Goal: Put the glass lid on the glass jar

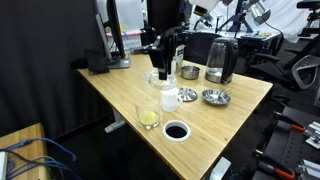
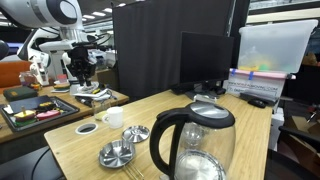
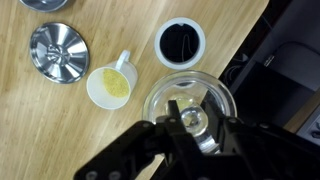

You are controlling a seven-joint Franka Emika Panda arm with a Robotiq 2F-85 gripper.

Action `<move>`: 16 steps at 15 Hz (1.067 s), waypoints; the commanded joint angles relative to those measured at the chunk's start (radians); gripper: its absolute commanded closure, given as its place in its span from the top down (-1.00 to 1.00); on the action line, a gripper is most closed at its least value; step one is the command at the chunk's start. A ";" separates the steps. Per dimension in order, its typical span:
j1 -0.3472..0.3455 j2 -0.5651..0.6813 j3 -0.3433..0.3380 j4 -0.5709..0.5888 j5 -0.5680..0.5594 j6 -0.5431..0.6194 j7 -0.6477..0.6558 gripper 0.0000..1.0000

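Observation:
The glass lid [image 1: 160, 80] is a clear disc with a knob, directly under my gripper [image 1: 164, 68]. In the wrist view the lid [image 3: 205, 92] fills the lower middle, and my gripper [image 3: 190, 122] has its two fingers closed against the knob. The lid hangs in my gripper, well above the table. The glass jar [image 1: 148, 116], clear with a yellowish bottom, stands on the table, below the lid. It shows through the lid in the wrist view. My gripper [image 2: 80, 72] is above the table.
A white cup [image 1: 170, 98] with yellow inside [image 3: 110, 87] stands beside the jar. A white ring [image 1: 176, 131] [image 3: 180, 45] lies near the table edge. Two metal bowls [image 1: 215, 97] [image 1: 190, 72] and a dark kettle [image 1: 220, 60] stand beyond.

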 commanded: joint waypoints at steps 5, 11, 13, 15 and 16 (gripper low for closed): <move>0.041 0.193 -0.017 0.194 -0.104 -0.077 -0.016 -0.84; 0.050 0.313 -0.065 0.288 -0.156 -0.108 -0.015 -0.84; 0.057 0.343 -0.073 0.312 -0.161 -0.124 -0.013 -0.84; 0.064 0.364 -0.077 0.330 -0.162 -0.137 -0.015 -0.84; 0.068 0.372 -0.077 0.337 -0.162 -0.142 -0.016 -0.84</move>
